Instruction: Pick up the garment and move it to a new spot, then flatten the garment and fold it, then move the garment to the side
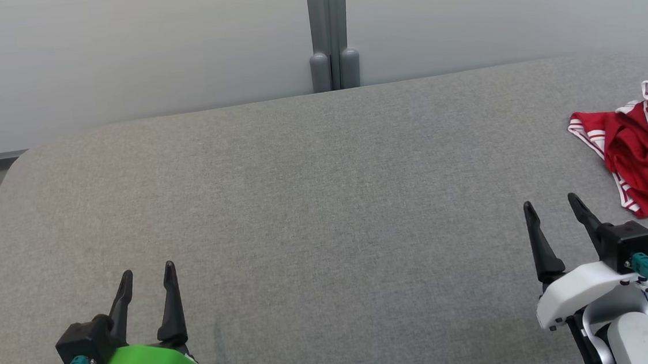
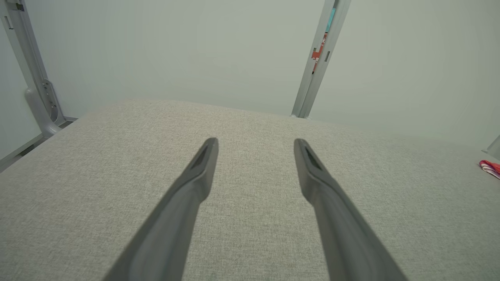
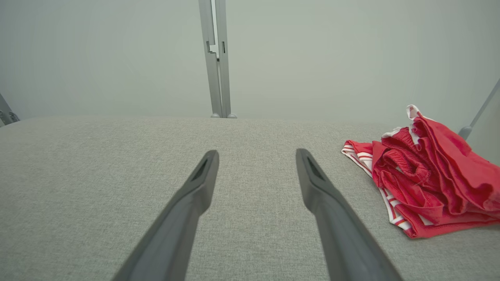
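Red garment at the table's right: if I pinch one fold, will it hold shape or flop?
Likely floppy: the red garment lies crumpled in loose folds, so it should sag and unfurl from one pinch. Probably light, since the fabric looks thin. Pushed across the textured gray tabletop, it would probably bunch rather than slide.

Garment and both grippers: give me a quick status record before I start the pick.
garment: red with white stripes, a crumpled heap
garment place: far right of the grey table, cut off by the head view's right edge
left gripper: open, holding nothing, low on the left
right gripper: open, holding nothing, close to the garment but apart from it
nearer arm: right
task stage: garment not yet picked up, unfolded
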Robot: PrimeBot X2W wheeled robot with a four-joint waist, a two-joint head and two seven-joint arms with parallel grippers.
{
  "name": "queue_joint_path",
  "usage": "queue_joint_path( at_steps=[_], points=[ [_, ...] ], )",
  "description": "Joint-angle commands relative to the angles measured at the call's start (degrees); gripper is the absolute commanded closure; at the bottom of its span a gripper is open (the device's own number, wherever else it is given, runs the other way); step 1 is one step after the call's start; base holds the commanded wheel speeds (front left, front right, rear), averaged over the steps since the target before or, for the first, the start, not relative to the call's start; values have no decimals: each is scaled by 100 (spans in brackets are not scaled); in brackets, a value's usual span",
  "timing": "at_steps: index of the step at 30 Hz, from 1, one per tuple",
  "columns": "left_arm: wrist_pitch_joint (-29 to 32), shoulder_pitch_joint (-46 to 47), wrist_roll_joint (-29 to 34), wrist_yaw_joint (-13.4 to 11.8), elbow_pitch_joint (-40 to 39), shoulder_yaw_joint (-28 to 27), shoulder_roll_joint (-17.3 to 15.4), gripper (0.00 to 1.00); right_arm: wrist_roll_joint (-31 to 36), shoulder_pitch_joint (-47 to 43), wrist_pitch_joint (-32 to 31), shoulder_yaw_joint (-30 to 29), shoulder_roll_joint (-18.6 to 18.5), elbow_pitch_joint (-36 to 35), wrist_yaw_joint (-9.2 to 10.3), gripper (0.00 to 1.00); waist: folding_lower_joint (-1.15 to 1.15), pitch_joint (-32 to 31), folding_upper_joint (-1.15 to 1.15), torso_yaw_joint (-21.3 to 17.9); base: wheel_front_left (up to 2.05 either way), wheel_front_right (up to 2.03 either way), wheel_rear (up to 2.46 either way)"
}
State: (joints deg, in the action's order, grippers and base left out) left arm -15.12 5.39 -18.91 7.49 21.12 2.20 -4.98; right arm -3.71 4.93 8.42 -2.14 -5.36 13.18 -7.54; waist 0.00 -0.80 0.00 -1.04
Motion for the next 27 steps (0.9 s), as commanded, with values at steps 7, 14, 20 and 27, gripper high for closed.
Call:
queue_joint_path(
  at_steps=[7, 14, 20, 27],
  points=[
    [2, 22, -88, -3, 44, 23, -72, 0, -39, -31, 41, 9, -2, 43, 11, 0, 0, -8, 0, -55, 0, 0, 0],
    [31, -75, -205, 0, 241, 21, 52, 100, -102, -110, -17, -15, 75, 272, 0, 100, 0, -9, 0, -63, 0, 0, 0],
    [218, -51, -793, 0, 166, -65, 65, 100, -820, -58, -177, -88, 89, 285, 1, 100, 0, -4, 0, -55, 0, 0, 0],
    [400, -41, -1418, 0, 71, -140, 79, 100, -1598, -59, -279, -96, 103, 234, 1, 100, 0, 2, 0, -46, 0, 0, 0]
  ],
)
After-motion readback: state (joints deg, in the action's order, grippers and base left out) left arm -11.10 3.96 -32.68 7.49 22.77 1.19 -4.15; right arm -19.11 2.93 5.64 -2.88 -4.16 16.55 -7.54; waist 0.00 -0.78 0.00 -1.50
